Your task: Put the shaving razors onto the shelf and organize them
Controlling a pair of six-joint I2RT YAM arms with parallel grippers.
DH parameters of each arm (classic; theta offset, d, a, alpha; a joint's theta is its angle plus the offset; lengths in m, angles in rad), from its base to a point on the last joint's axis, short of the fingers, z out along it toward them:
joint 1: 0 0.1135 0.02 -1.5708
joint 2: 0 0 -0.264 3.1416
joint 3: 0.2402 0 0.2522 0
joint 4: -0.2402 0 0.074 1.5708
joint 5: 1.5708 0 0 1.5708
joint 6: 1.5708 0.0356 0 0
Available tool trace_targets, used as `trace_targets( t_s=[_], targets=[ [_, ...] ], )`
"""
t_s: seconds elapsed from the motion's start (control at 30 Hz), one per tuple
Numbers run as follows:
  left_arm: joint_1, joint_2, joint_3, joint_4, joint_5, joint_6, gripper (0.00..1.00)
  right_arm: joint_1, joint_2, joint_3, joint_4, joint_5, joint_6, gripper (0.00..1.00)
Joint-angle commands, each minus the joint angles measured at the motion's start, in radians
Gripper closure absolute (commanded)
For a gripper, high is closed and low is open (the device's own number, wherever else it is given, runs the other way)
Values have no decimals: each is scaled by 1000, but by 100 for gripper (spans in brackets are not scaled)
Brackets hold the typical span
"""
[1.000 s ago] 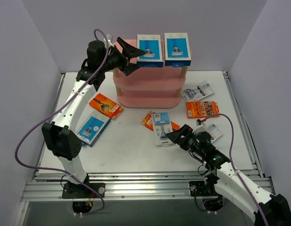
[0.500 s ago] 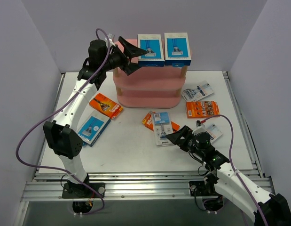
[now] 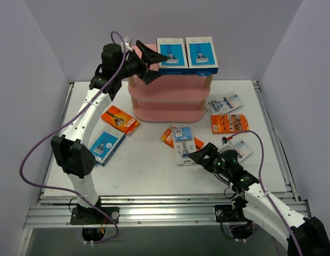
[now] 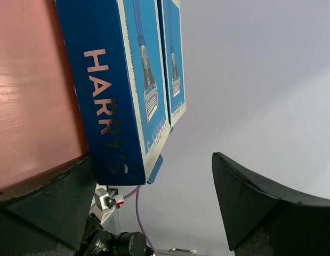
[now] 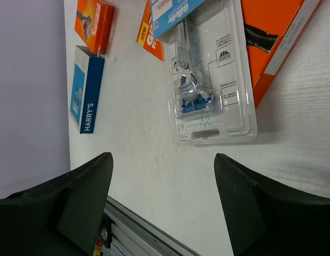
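We count two blue-and-white razor boxes (image 3: 171, 53) set side by side atop the pink three-tier shelf (image 3: 167, 98), left tool (image 3: 156, 68) spread wide beside them, seven packs left on the white table (image 3: 143, 170), right tool (image 3: 198, 150) spread empty over a clear blister pack (image 3: 183, 145)

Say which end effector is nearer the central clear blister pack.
Right. The right end effector hovers beside the blister pack; the left end effector is at the shelf top.
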Motion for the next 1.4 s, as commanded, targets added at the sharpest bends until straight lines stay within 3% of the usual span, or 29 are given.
trace_targets(
  t_s=[0.0, 1.37],
  targets=[
    [7, 18, 7, 20, -11, -11, 6, -9, -4, -7, 35, -14, -16, 28],
    [32, -27, -82, -130, 23, 46, 6, -23, -4, -56, 59, -27, -10, 27]
  ],
)
